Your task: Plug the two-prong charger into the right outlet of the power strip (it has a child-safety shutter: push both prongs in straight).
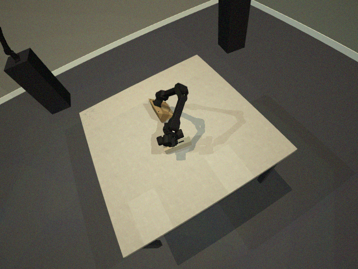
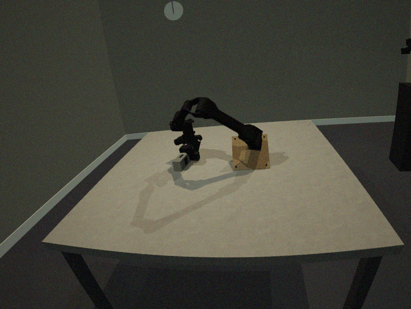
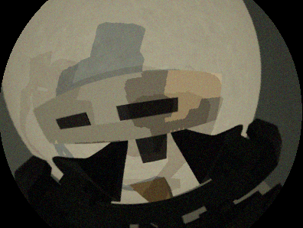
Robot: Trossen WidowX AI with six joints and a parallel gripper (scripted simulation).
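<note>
The power strip is a pale grey bar on the table, with two dark rectangles on its top. The black charger shows in the wrist view, its front end against the strip's near side, right of the strip's middle. No prongs show, and the outlet openings on that side are hidden in the wrist view. My gripper is open around the charger, with a gap between the charger and each finger. In the top view the arm hides the charger.
The arm stands on a wooden base board, bolted at its corners, a short way from the strip. The table reaches well past both. Dark pedestals stand beyond the table.
</note>
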